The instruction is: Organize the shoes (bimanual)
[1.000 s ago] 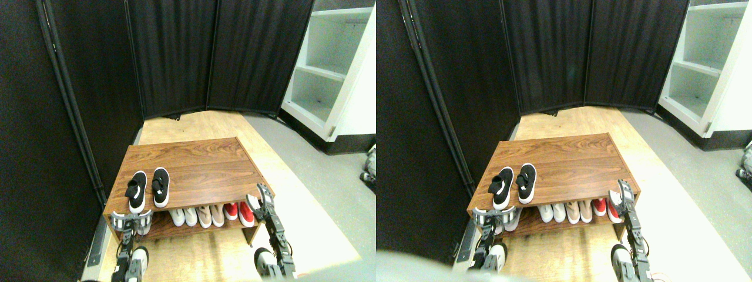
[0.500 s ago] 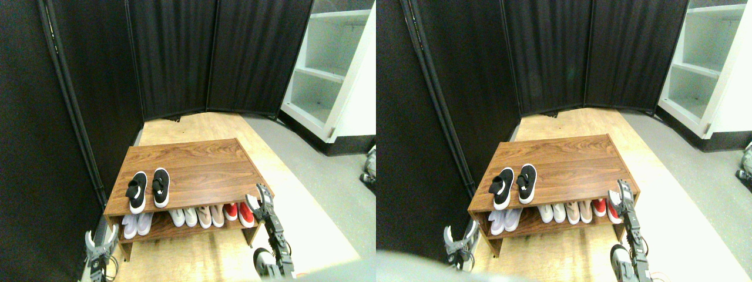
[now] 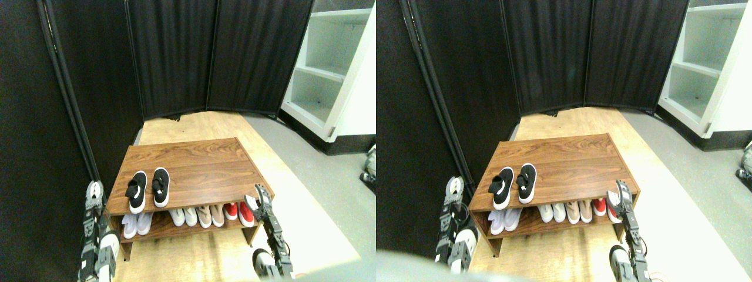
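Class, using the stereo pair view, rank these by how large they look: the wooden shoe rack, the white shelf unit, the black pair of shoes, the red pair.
1. Wooden shoe rack
2. White shelf unit, cut off by the frame
3. Black pair of shoes
4. Red pair, partly hidden under the rack top

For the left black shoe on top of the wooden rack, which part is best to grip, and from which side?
Probably grip the left black shoe at its heel end, coming from the front edge of the rack. It lies flat with its white-soled near end at that edge, while the other black shoe sits close on its right, so the outer left side is freer.
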Motion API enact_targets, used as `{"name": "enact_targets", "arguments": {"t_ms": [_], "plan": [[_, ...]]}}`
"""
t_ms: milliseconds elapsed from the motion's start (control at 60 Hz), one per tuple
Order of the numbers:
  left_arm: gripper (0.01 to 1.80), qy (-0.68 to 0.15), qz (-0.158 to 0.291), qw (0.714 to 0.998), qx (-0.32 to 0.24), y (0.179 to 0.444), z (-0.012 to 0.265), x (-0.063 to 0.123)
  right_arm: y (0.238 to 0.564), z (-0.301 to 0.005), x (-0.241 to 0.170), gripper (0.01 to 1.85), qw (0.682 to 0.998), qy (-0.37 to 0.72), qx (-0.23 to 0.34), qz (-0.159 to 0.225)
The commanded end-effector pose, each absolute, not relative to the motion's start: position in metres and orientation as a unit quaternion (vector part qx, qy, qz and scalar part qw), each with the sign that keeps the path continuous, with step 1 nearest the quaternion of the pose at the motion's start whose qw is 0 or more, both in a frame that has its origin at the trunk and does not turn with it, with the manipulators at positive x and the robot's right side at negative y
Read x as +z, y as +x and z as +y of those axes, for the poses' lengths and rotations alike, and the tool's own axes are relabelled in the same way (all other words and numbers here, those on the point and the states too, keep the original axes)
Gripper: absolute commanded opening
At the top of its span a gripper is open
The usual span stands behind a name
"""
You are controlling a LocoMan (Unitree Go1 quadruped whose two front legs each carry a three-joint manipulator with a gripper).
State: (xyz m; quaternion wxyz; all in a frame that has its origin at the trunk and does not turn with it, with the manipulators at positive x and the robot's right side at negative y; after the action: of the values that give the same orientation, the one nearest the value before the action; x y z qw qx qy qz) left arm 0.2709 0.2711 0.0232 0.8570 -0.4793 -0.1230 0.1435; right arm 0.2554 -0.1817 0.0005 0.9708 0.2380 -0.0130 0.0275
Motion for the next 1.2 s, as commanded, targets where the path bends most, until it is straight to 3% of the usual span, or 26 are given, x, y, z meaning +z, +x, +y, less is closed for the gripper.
{"name": "enact_targets", "arguments": {"t_ms": [17, 417, 783, 1200], "plan": [[0.01, -0.473, -0.113, 0.863, 0.136, 0.29, 0.271, 0.021, 0.257, -0.18, 0.009, 0.34, 0.969, 0.241, 0.033, -0.036], [0.01, -0.449, -0.068, 0.872, 0.184, 0.33, 0.264, -0.016, 0.26, -0.183, 0.009, 0.35, 0.968, 0.247, 0.028, -0.033], [0.01, -0.425, -0.046, 0.875, 0.227, 0.325, 0.26, -0.052, 0.26, -0.183, 0.009, 0.34, 0.967, 0.25, 0.026, -0.037], [0.01, -0.426, -0.027, 0.871, 0.242, 0.33, 0.259, -0.07, 0.258, -0.186, 0.011, 0.34, 0.968, 0.242, 0.035, -0.054]]}}
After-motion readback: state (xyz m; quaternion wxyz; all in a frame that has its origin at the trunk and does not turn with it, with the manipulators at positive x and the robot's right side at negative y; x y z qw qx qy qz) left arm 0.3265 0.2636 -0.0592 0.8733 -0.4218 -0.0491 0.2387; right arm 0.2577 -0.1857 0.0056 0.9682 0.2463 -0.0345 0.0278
